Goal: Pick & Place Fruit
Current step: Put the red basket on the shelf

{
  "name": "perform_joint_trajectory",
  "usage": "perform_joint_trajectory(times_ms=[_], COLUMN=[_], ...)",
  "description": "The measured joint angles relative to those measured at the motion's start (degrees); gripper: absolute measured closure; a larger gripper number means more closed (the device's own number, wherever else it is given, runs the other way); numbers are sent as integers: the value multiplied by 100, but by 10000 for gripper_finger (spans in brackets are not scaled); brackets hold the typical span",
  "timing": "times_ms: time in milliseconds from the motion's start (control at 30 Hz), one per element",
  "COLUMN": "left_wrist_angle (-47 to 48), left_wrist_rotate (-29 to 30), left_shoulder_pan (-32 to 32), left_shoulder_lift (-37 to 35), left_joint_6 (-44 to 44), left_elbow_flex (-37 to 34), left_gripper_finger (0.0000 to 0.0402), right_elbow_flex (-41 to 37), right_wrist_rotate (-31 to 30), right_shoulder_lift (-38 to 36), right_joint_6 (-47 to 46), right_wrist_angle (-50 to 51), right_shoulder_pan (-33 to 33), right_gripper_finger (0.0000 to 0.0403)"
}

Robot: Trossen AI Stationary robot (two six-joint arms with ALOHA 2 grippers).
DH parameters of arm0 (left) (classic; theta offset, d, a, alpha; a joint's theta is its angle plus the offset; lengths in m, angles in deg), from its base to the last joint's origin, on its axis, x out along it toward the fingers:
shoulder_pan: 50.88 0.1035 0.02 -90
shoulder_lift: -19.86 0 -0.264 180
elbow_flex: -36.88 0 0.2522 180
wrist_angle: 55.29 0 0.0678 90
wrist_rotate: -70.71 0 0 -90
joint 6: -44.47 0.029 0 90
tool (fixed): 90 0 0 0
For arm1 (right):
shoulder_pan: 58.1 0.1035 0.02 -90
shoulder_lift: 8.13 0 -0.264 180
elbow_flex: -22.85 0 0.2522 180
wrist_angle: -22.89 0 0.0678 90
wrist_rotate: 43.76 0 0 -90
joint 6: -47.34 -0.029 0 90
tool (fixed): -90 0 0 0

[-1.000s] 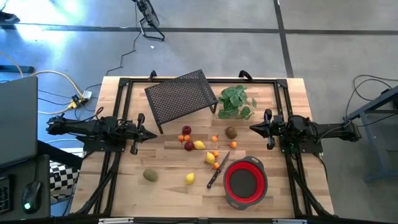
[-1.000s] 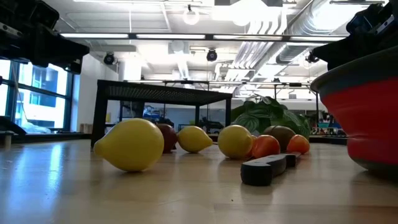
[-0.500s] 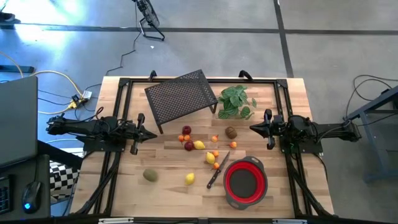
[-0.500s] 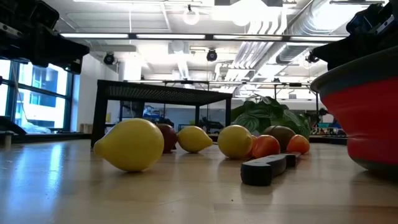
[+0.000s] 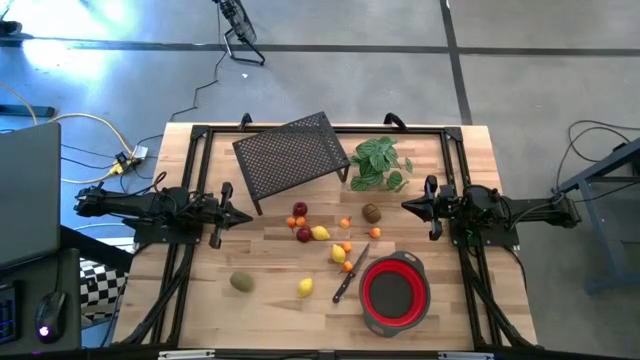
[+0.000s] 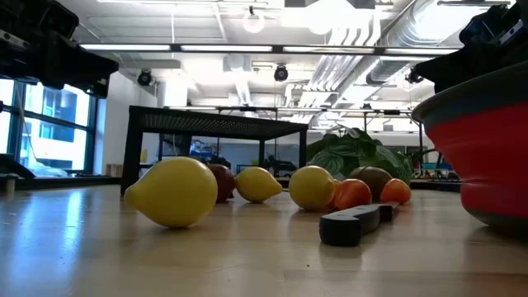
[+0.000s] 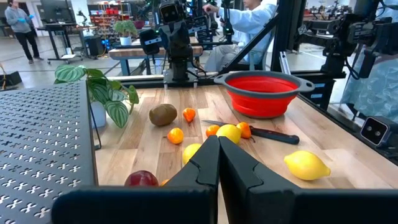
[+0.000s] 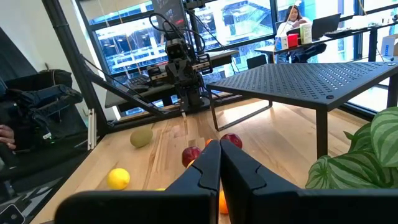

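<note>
High view: the wooden worktop (image 5: pixel 200 300) carries a black perforated metal stand (image 5: pixel 290 155), a green leafy plant (image 5: pixel 380 165), a red collapsible bowl (image 5: pixel 395 292) and a black-handled knife (image 5: pixel 350 275). The fruit lies scattered between the two arms: two dark red pieces (image 5: pixel 301 210) beside a lemon (image 5: pixel 320 233), a kiwi-like oval (image 5: pixel 371 212) near the plant, a second lemon (image 5: pixel 338 254), small orange balls (image 5: pixel 346 247), a third lemon (image 5: pixel 305 287) and a second kiwi-like oval (image 5: pixel 241 282) apart at the near left. The left pincer (image 5: pixel 246 217) rests at the left edge, clenched and empty. The right pincer (image 5: pixel 406 207) rests at the right edge, likewise clenched and empty. The smallest fruit are hard to tell apart here.

Low view: the near lemon (image 6: pixel 172 191) hides part of a dark red piece (image 6: pixel 219 181). The bowl (image 6: pixel 483 148) is cut off at the right edge. Only the knife handle (image 6: pixel 351 224) shows clearly. The arms appear only as dark shapes at the upper corners.

Left wrist view: the clenched fingers (image 7: pixel 205 165) cover part of a lemon and a dark red piece (image 7: pixel 142 179). The stand (image 7: pixel 43 143) is cut off at the picture edge.

Right wrist view: the clenched fingers (image 8: pixel 208 168) hide part of the orange fruit behind them. The plant (image 8: pixel 364 158) is cut off. People show in the room beyond.

No legible writing or brand appears in any view.
</note>
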Motion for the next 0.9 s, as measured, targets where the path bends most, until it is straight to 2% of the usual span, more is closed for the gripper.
perform_joint_trajectory(times_ms=[200,400,633,900], left_wrist_angle=[0,-6,-469,-691], left_wrist_rotate=[0,0,24,22], left_shoulder_pan=[0,0,2,0], left_shoulder_lift=[2,1,4,2], left_joint_6=[-1167,-1906,-2534,-2611], left_elbow_flex=[1,1,-31,15], left_gripper_finger=[401,401,401,401], right_elbow_flex=[1,0,2,0], right_wrist_rotate=[1,-7,-124,-348], right_shoulder_lift=[0,-1,0,0], right_joint_6=[-2,0,26,39], right_wrist_angle=[0,-47,-120,-151], right_shoulder_pan=[0,0,0,0], right_gripper_finger=[401,401,401,401])
